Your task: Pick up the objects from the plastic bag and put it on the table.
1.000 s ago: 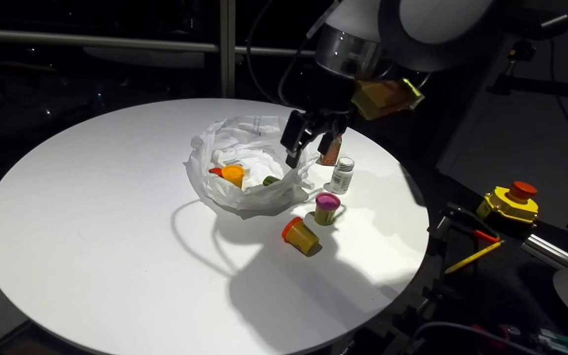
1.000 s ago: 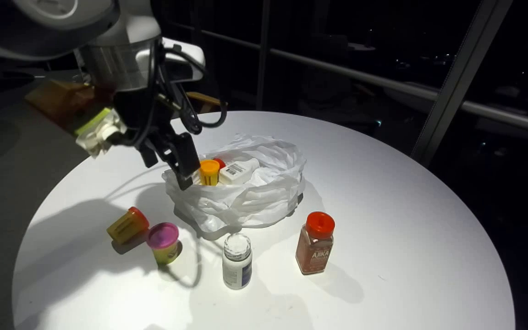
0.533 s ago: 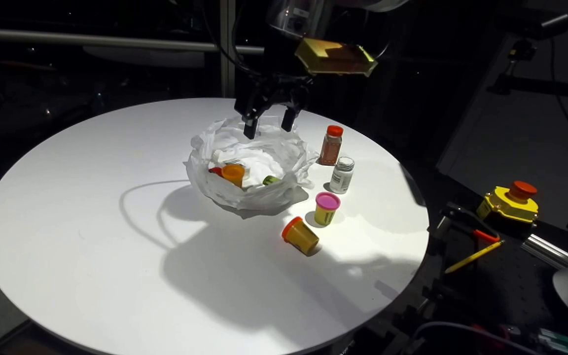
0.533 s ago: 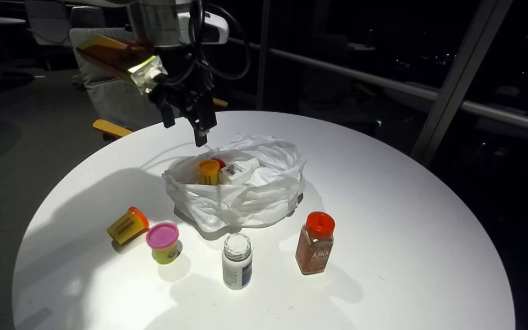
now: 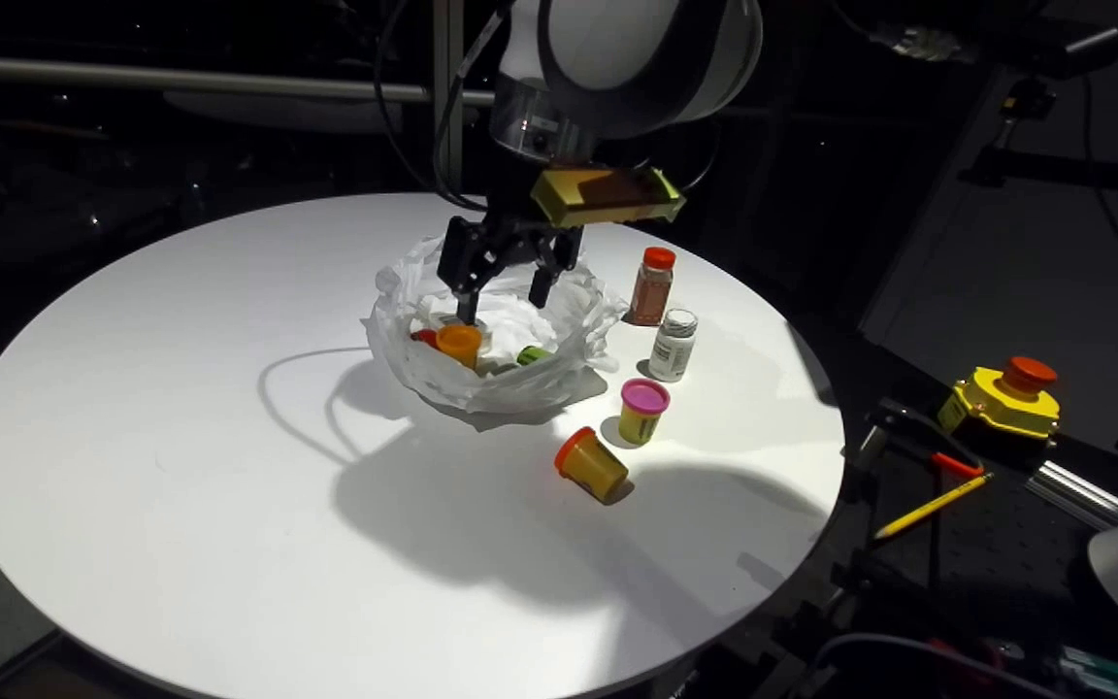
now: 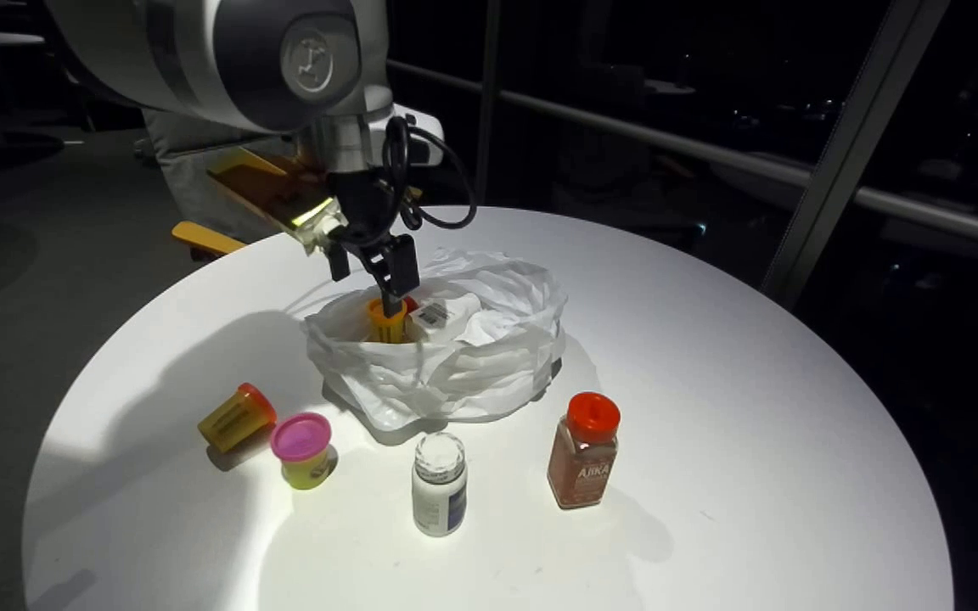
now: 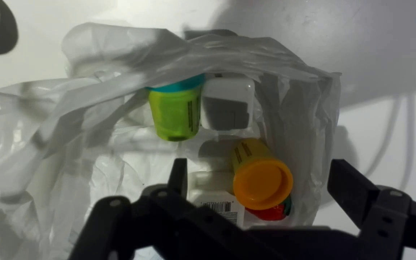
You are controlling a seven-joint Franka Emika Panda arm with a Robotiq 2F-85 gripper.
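here, beneath the gaping pincer, an orange-lidded tub in the plastic bag

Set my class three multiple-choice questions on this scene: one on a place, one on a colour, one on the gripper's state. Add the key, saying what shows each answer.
1. Where is the red-capped bottle relative to the plastic bag?
A) inside it
B) outside it, on the table
C) underneath it

2. What colour is the lid of the tub standing upright outside the plastic bag?
A) green
B) black
C) pink

3. What state is the gripper in?
A) open
B) shut, holding nothing
C) shut on the red-capped bottle

Key:
1 B: both exterior views show it standing on the table beside the plastic bag.
2 C: the pink top shows plainly in both exterior views.
3 A: the wrist view shows its fingers wide apart.
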